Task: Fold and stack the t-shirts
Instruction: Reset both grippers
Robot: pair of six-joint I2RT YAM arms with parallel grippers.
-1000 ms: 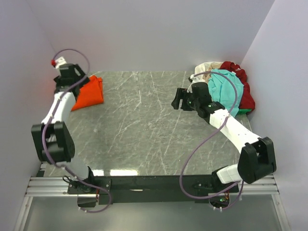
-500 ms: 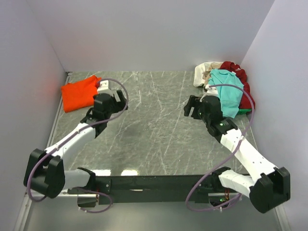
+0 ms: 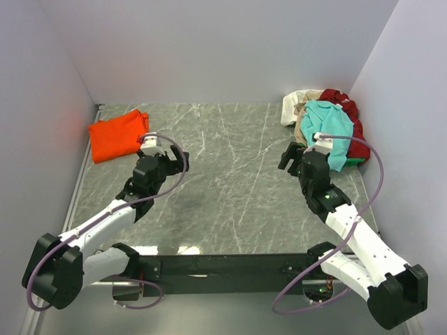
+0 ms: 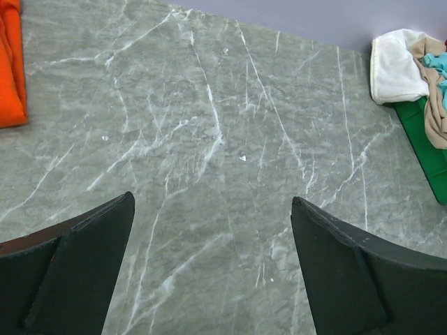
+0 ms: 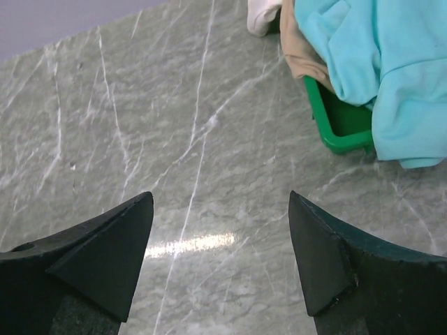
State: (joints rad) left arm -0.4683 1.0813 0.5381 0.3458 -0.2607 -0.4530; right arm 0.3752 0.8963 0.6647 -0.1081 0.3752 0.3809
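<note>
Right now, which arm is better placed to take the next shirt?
Right: the right gripper, open, hovers beside the teal shirt on the pile; the left gripper is far off, near the orange shirt.

**What else we see around the work**

We see a grey marble-patterned table [image 3: 230, 188] with white veins running across it and a bright patch of glare [image 5: 188, 244] on its near part. Plain pale walls [image 3: 209, 49] close it in at the back and on both sides. At the far right corner we make out a green tray [image 5: 340, 124], only one rimmed corner showing. A metal rail [image 3: 70, 269] runs along the table's near edge.
</note>
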